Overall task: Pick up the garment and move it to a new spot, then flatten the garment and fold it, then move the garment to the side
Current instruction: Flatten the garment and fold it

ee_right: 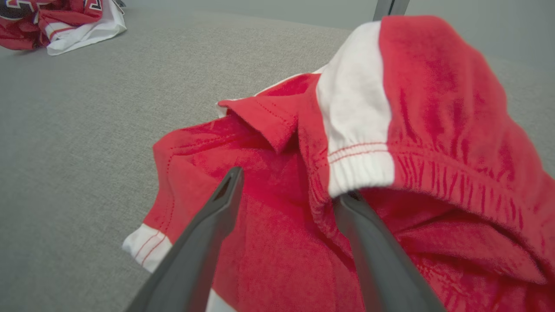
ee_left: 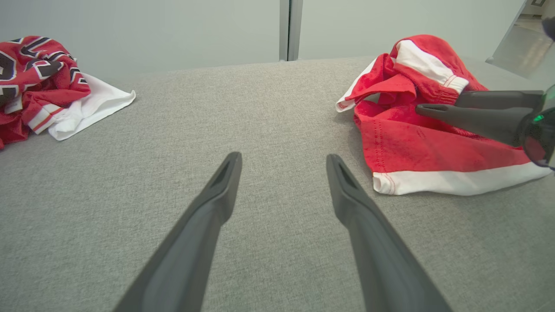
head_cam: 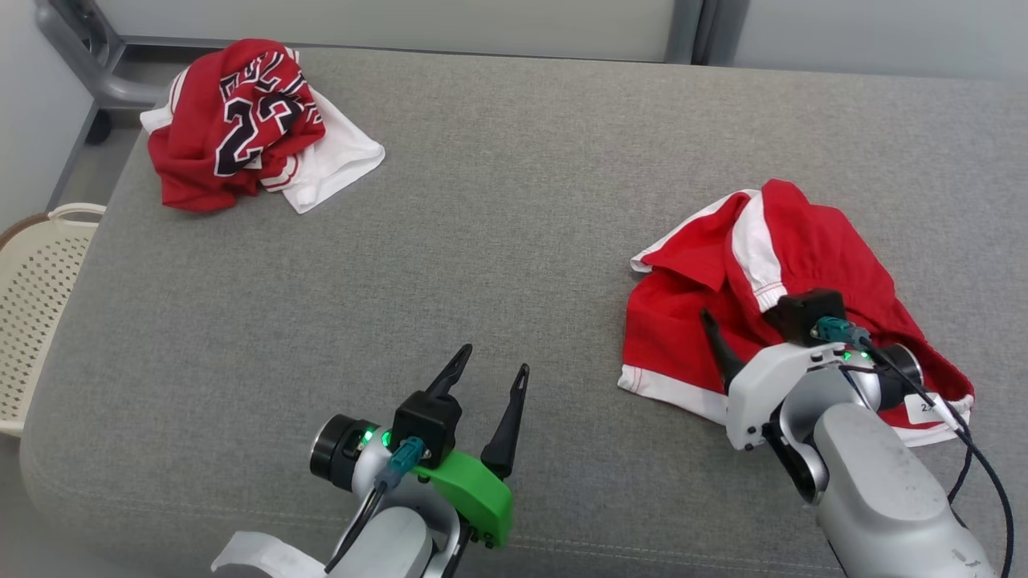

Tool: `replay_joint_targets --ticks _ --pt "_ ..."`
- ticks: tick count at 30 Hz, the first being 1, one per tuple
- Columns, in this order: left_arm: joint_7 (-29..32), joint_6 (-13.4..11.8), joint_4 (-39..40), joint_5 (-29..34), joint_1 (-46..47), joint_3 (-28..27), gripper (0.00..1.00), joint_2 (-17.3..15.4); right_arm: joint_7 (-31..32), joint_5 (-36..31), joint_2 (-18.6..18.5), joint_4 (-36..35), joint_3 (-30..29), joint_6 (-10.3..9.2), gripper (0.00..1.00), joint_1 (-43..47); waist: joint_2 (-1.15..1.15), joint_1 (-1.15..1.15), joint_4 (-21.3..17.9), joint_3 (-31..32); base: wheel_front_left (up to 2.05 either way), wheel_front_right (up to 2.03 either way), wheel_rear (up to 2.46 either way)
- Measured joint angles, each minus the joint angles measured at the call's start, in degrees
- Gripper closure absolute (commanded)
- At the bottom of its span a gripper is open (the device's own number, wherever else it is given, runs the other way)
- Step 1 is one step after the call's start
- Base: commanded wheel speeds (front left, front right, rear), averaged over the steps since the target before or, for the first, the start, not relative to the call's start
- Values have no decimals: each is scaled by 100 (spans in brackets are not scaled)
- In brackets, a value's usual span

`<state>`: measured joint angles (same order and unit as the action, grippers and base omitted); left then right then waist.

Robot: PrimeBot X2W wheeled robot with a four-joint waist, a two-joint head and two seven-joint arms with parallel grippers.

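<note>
Here the right gripper (head_cam: 747, 329) stands with its two fingers wide apart, and they hold nothing. Directly under it and in front of it lies the garment (head_cam: 803, 241), a red piece with white bands, crumpled on the grey cushion (head_cam: 482, 241). In the right wrist view the tip of one finger (ee_right: 373, 242) is hidden under a raised fold with a white elastic band, and the other finger is above flat red cloth near the white hem. I cannot tell if the fingers touch the cloth.

The left gripper (head_cam: 494, 361) is also wide open and holds nothing. Bare cushion lies below it and between its fingers. The garment is near its right side, apart from it. Far ahead of this gripper and to its left lies a second heap, a red and white jersey (head_cam: 241, 120) with dark numbers. A pale basket (head_cam: 40, 297) stands well to its left, beside the cushion's edge.
</note>
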<state>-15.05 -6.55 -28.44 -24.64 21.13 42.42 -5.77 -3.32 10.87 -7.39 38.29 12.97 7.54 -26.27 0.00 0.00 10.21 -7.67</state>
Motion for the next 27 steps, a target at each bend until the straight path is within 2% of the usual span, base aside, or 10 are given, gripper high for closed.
replay_joint_targets --ticks 1,3,4,12,20,27 --pt "0 0 -2 0 0 -8 0 4 -36 -68 -27 105 -35 0 56 -70 0 0 41 -8 0 0 0" --pt "1 1 -3 9 -1 -21 0 13 -138 -156 -80 287 -135 0 91 -232 0 0 109 -27 0 0 0" --pt "1 1 -4 10 -1 -30 0 16 -193 -201 -96 350 -178 0 100 -319 0 0 132 -35 0 0 0" --pt "0 25 -45 57 -25 -58 0 15 -457 -214 -359 684 -679 0 100 -927 0 0 26 -29 0 0 0" --pt "0 85 -57 107 -19 -29 0 40 -434 -99 -1017 1366 -1298 0 100 -1339 0 0 -3 -111 0 0 0" --pt "0 135 -126 155 72 18 0 38 -492 13 -1454 1967 -1203 0 100 -1842 0 0 61 -323 0 0 0"
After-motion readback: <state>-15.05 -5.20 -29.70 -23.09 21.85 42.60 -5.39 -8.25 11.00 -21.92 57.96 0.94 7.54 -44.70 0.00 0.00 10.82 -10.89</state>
